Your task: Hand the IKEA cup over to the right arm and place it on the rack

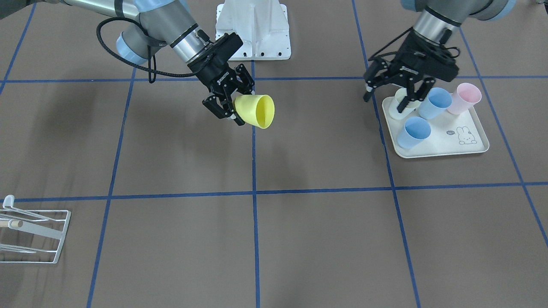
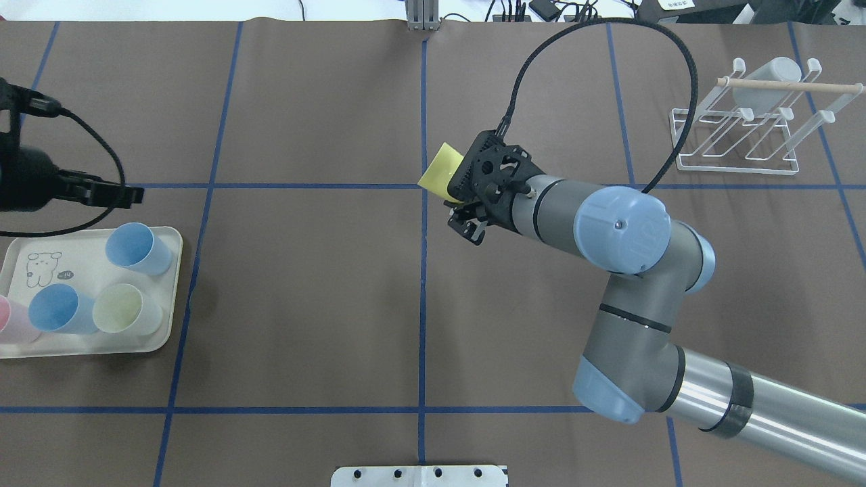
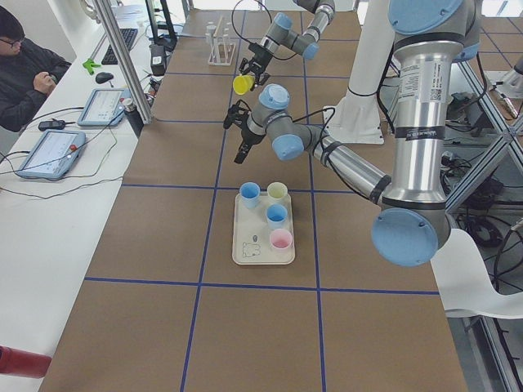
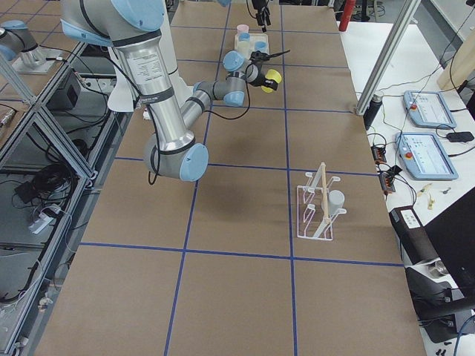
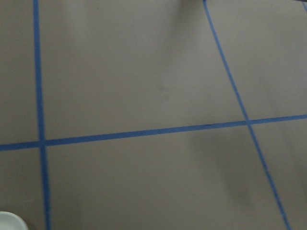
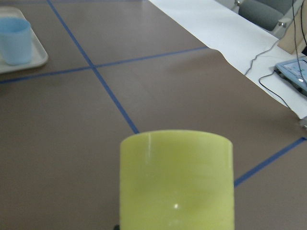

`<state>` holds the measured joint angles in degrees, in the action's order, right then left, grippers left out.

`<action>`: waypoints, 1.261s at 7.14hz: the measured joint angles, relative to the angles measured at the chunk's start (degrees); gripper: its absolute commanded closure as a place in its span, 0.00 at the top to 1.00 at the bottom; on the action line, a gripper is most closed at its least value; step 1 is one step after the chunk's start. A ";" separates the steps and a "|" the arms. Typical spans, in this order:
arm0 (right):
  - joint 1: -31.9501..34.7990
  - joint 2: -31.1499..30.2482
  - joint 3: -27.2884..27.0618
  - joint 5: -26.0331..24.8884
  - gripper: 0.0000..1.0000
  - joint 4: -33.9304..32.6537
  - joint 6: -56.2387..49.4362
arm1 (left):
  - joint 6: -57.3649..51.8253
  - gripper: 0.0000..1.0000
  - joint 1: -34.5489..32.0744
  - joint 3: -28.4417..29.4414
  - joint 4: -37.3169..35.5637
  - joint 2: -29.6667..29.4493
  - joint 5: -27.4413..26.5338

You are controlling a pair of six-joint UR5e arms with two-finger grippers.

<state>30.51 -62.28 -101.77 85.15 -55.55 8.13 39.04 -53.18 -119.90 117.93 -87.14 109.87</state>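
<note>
While the right gripper [image 1: 233,109] is pinching the yellow cup [image 1: 256,111] by its base between its fingers [image 1: 220,112], the cup is hanging above mid-table | axis lying level, mouth facing the robot's left | right arm [image 2: 622,230] is reaching in, elbow bent | left gripper [image 1: 391,96] is hovering spread-fingered over the tray [image 1: 432,147] | rack [image 2: 778,84] is standing well apart

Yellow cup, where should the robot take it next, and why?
Probably carry it sideways toward the rack. The right gripper holds the yellow cup in the air near the table's middle, the left gripper is open over the tray, and the rack stands far off on the right arm's side.
</note>
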 measured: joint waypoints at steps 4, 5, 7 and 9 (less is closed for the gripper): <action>11.87 0.06 -9.13 -0.41 0.00 -30.31 -22.84 | -13.06 1.00 -7.33 -0.05 2.04 7.27 3.01; 15.72 0.08 -9.89 -0.47 0.00 -35.38 -31.66 | -8.06 1.00 -7.53 -0.08 2.41 7.52 5.93; 22.68 -0.20 -9.45 -1.71 0.00 -40.40 -50.23 | -1.91 1.00 -7.53 -0.18 3.82 7.72 8.41; 26.78 -0.22 -6.69 -4.56 0.01 -41.19 -64.61 | 0.15 1.00 -7.42 0.01 5.98 8.40 8.74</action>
<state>57.29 -62.50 -108.47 80.59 -96.73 -56.48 39.19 -60.60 -119.89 123.90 -78.74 118.61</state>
